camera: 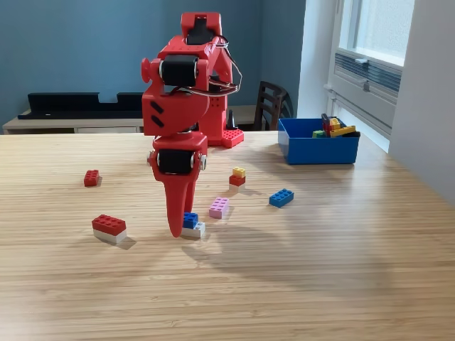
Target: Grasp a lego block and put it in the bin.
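Big wood table (341, 270) fills most of view. Red robot arm (181, 92) stands mid-back, bent over, pointing down. Blue bin (316, 150) far back on exterior view's right, well apart from arm, w/ some blocks inside. Gripper (176, 226) tip low at table, right at blue-on-white lego block (192, 225), covering its left side. Jaws about half open, can't tell if closing, or if block is held. Other blocks lie about: red-on-white (109, 229) at left, pink (219, 207), blue (281, 197), yellow-on-red (237, 176), small red (91, 177).
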Robot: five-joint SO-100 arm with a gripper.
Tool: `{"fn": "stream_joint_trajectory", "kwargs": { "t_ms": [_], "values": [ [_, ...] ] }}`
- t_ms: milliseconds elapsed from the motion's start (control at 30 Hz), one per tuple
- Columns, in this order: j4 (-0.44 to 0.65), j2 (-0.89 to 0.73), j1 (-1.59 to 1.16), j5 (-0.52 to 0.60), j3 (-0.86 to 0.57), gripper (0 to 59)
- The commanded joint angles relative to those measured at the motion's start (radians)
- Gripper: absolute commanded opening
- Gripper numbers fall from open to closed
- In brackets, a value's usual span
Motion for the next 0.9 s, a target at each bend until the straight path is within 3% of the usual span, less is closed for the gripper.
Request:
{"fn": "stream_joint_trajectory", "kwargs": {
  "t_ms": [33,400,900],
  "values": [
    [0.034,0.002,0.005,0.009,-0.126,14.9],
    [0.103,-0.078,0.005,0.023,-0.239,0.0],
    [0.127,-0.074,0.003,0.051,-0.230,0.0]
  ]
}}
